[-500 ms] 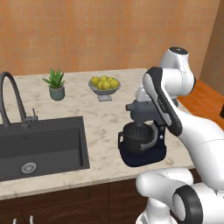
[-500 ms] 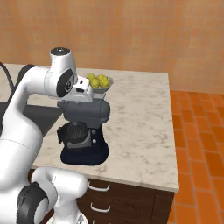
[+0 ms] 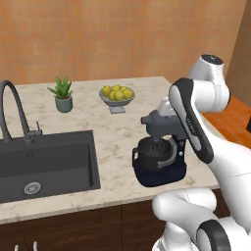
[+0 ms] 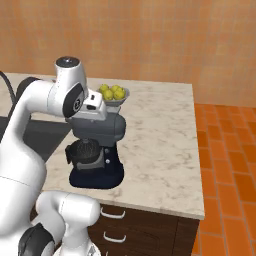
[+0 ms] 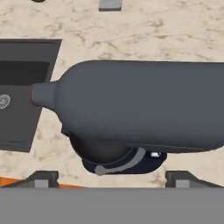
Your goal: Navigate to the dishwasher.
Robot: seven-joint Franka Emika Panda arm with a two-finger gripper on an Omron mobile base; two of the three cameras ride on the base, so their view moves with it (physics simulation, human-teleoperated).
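The white arm folds above a pale marble-patterned counter [image 3: 112, 132], its hand poised directly over a dark grey stand mixer with a navy base and a dark bowl [image 3: 159, 152]. In the hand view the gripper [image 5: 112, 177] looks down on the mixer's rounded grey head, the two dark finger tips [image 5: 41, 178] set far apart at the bottom edge with nothing between them.

Left of the mixer a dark rectangular sink basin [image 3: 44, 164] is set into the counter, with a curved dark faucet [image 3: 12, 110] behind it. Toward the orange tiled wall [image 3: 122, 39] stand a small potted green succulent [image 3: 62, 94] and a grey footed bowl of yellow lemons [image 3: 116, 95]. Dark brown drawers with curved silver handles [image 4: 114, 225] sit beneath the counter's front edge, and an orange tiled floor [image 4: 225, 165] lies to the right. The dishwasher cannot be made out from either base camera or the hand camera.
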